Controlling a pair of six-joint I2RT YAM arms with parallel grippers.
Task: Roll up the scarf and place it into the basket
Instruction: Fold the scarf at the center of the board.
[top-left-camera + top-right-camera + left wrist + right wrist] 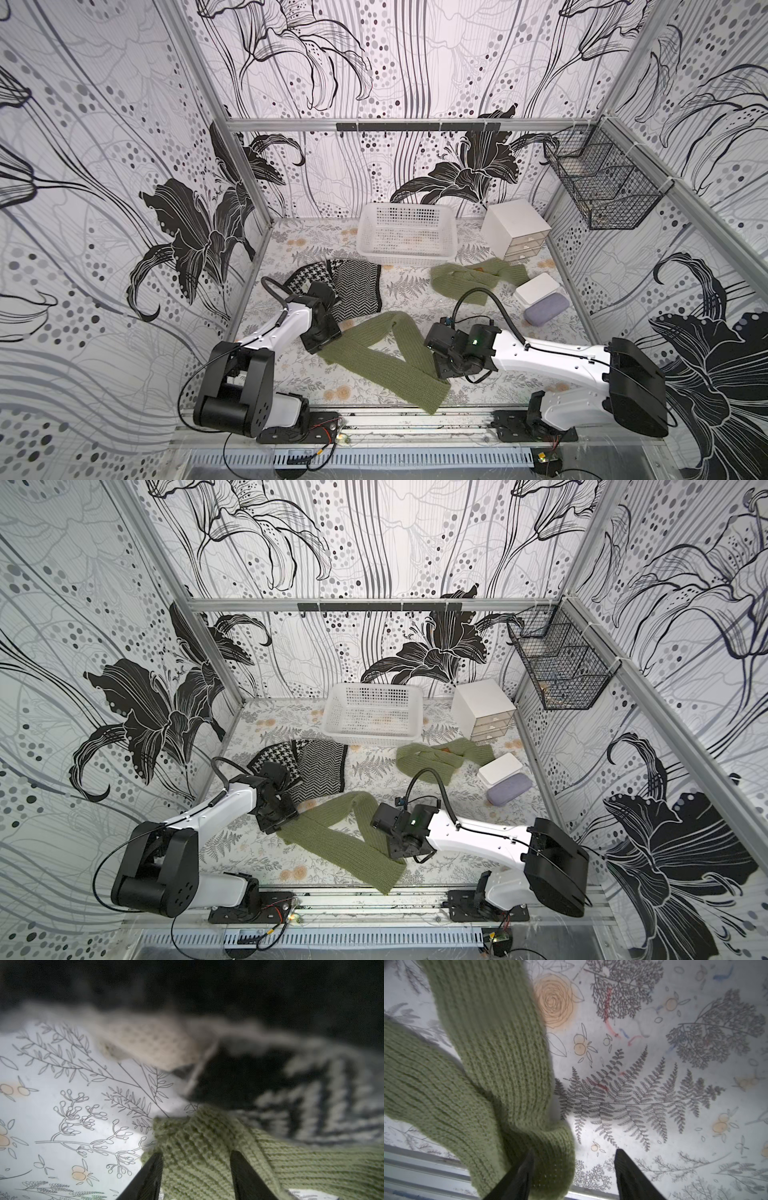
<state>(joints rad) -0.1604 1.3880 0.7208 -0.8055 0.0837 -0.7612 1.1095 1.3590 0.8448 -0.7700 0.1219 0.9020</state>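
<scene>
A long green knitted scarf (pixel 374 353) (pixel 332 837) lies in a V on the flowered table, near the front. My left gripper (pixel 320 347) (pixel 276 827) is down on its left end. In the left wrist view its jaws (pixel 196 1152) stand apart with bunched knit (pixel 301 1167) filling the gap. My right gripper (pixel 438 370) (pixel 392 850) is at the scarf's right-hand fold. It is open (pixel 575 1151): one finger is against the fold (pixel 492 1043) and the other is over bare table. The white perforated basket (pixel 362 232) (pixel 328 712) stands at the back, empty of cloth.
A black-and-white patterned scarf (pixel 353 286) lies just behind the left gripper. A second green scarf (pixel 473 276) lies in front of the basket. A white drawer box (pixel 515 228), a white lidded box (pixel 536 289) and a lilac case (pixel 545 307) stand at the right. A black wire basket (pixel 602 183) hangs on the right wall.
</scene>
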